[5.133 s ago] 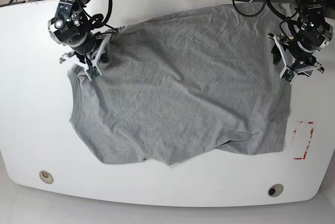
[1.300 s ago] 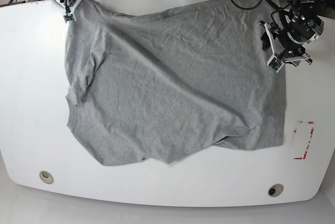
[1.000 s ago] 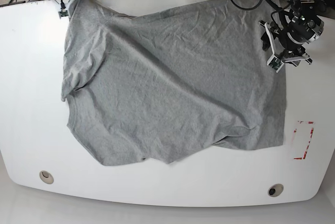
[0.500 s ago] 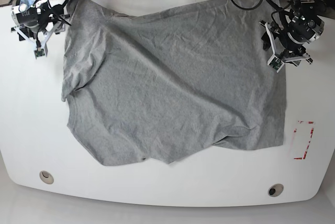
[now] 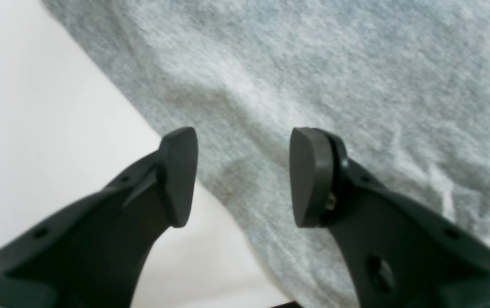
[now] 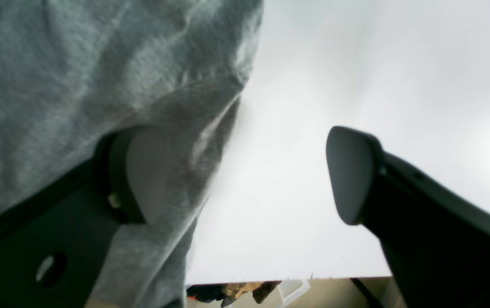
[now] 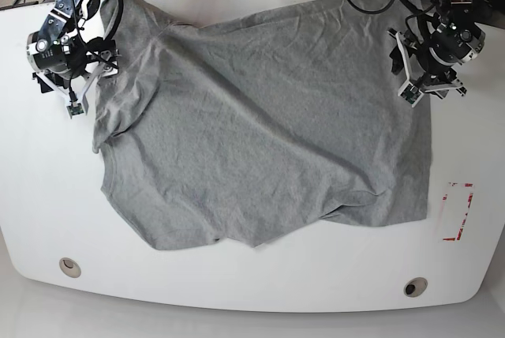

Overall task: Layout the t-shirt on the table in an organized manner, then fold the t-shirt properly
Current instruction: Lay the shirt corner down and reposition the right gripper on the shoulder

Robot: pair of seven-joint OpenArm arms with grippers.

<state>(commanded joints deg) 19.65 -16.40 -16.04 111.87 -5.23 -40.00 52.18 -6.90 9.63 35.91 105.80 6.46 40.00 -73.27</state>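
The grey t-shirt [image 7: 260, 125] lies spread and wrinkled across the white table [image 7: 47, 196], its lower edge uneven and one corner reaching the table's back left. My right gripper [image 7: 79, 93] hovers at the shirt's left edge. In the right wrist view it [image 6: 240, 175] is open, one finger [image 6: 138, 179] against the cloth edge [image 6: 78, 77], the other over bare table. My left gripper [image 7: 430, 95] is at the shirt's right edge. The left wrist view shows it [image 5: 243, 177] open just above the cloth [image 5: 335, 72], holding nothing.
A red tape rectangle [image 7: 458, 212] marks the table at the right, just off the shirt. Two round grommet holes [image 7: 69, 266] [image 7: 415, 286] sit near the front edge. Cables and the arm bases crowd the back edge.
My right gripper moved in a little to the shirt's left edge. The shirt stays put. My left gripper barely shifted.
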